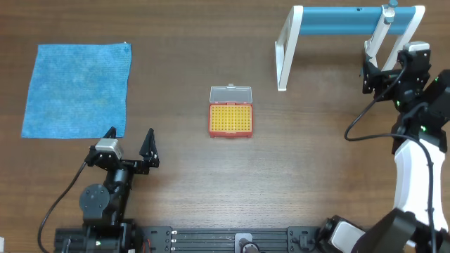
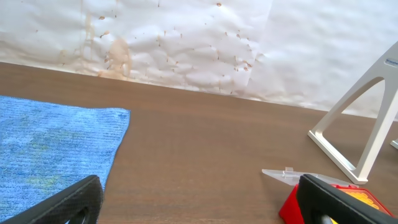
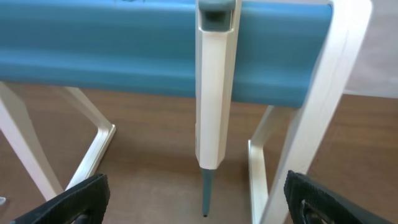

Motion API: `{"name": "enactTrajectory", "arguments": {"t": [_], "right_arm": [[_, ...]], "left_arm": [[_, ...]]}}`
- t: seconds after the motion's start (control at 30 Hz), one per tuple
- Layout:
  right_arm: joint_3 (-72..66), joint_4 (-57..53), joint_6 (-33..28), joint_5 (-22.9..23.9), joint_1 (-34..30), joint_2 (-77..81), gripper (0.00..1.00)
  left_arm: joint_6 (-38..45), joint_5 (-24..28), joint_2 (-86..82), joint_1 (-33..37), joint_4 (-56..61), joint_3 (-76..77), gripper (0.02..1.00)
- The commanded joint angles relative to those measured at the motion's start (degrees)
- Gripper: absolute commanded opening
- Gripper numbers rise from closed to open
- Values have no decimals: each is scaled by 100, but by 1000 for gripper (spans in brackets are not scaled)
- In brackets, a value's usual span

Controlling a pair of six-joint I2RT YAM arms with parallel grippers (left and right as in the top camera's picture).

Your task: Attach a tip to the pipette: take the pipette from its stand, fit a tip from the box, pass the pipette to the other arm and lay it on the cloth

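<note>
At the stand (image 1: 337, 20), squared up for the pick.
Faces the pipette (image 3: 214, 87), hung upright from the blue bar, with the right gripper (image 3: 198, 200) spread wide to straddle it; parks the left gripper (image 1: 130, 143) wide near the cloth (image 1: 77, 90), likely for handover.

No text, number or sign legible in any view.
- Stand (image 2: 349, 99): small dark mark near the top of its white leg, right edge of the left wrist view. Possibly print, too small to read.
- Box (image 1: 230, 119), centre of the top view: nothing on its lid can be made out.
</note>
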Motion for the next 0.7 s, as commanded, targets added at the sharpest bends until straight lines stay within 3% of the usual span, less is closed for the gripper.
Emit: {"name": "enactTrajectory", "arguments": {"t": [0.03,0.23,0.43,0.7], "right_arm": [[140,575,374,-131,118,485,925],[140,1405,741,63,286,962,923],[151,1912,826,649,505,1270,917],[299,2048,872,647,535,1547,829]], "left_arm": [[-90,-61,-33,-17,-28,-15,998],[-90,-59,-33,-17,-28,-15,998],[-90,-59,-33,-17,-28,-15,998],[-90,-59,-33,-17,-28,-15,996]]}}
